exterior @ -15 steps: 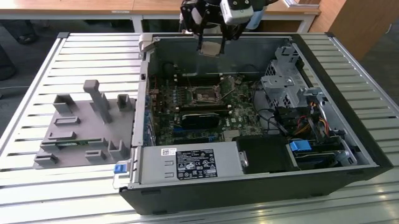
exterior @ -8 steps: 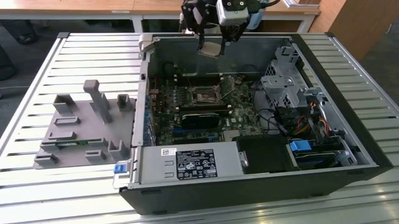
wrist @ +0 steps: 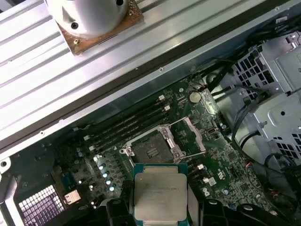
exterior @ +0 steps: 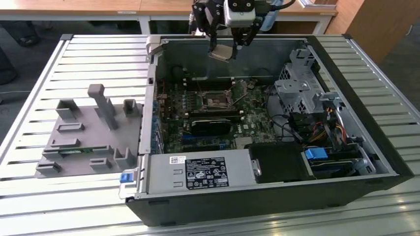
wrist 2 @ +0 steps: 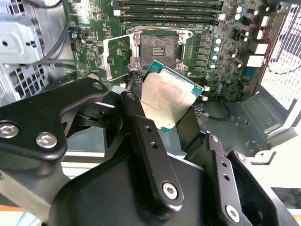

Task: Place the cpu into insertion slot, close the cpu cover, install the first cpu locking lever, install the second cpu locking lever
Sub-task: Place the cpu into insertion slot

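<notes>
Holding cpu (wrist 2: pixel 167 99) in end effector (exterior: pixel 227 46), above open insertion slot (wrist: pixel 152 151)

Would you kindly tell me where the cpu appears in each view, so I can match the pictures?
Exterior view: the cpu hangs in the gripper above the open case.
Second wrist view: the cpu, tilted, sits between the gripper's fingers, near the insertion slot.
First wrist view: the cpu, seen flat-on, is beside the insertion slot.
Shared landmark: the empty insertion slot.

Ext. high; wrist cams ~over insertion slot (wrist 2: pixel 156 47) (wrist: pixel 151 151)
</notes>
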`<state>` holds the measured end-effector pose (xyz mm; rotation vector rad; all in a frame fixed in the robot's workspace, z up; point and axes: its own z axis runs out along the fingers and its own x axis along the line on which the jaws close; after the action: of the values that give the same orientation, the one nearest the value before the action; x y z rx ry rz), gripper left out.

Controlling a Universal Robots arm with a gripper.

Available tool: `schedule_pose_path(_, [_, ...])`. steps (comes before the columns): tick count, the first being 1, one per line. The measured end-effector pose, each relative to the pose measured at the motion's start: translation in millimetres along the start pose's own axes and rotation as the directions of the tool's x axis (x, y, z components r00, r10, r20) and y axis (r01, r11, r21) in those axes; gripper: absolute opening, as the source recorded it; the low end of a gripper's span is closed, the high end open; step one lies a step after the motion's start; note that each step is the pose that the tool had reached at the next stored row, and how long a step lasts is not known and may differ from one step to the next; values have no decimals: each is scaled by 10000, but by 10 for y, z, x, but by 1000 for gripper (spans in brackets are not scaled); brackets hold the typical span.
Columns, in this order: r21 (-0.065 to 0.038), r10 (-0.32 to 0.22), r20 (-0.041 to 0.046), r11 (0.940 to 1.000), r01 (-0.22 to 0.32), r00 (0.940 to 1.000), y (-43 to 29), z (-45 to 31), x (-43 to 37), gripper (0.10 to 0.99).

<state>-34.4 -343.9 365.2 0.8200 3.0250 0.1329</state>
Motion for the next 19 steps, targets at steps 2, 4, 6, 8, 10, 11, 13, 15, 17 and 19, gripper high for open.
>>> schedule_pose_path(2, [-4,231,20,9997,-231,9997,0,2,0,541])
schedule_pose_path(4, [-7,462,40,9989,-462,9989,0,4,0,541])
schedule_pose_path(6, [-6,656,59,9978,-656,9978,0,5,0,541])
schedule_pose_path(8, [-5,877,81,9961,-877,9961,0,7,0,541])
schedule_pose_path(10, [-4,1090,103,9940,-1090,9940,-1,9,0,541])
schedule_pose_path(11, [2,1185,118,9930,-1185,9929,0,10,0,541])
schedule_pose_path(13, [17,1373,149,9905,-1373,9904,-1,11,0,541])
schedule_pose_path(15, [39,1583,188,9874,-1584,9872,-1,12,0,541])
schedule_pose_path(17, [58,1781,227,9840,-1783,9837,-1,14,0,541])
schedule_pose_path(19, [81,1981,268,9801,-1984,9798,-1,15,0,541])
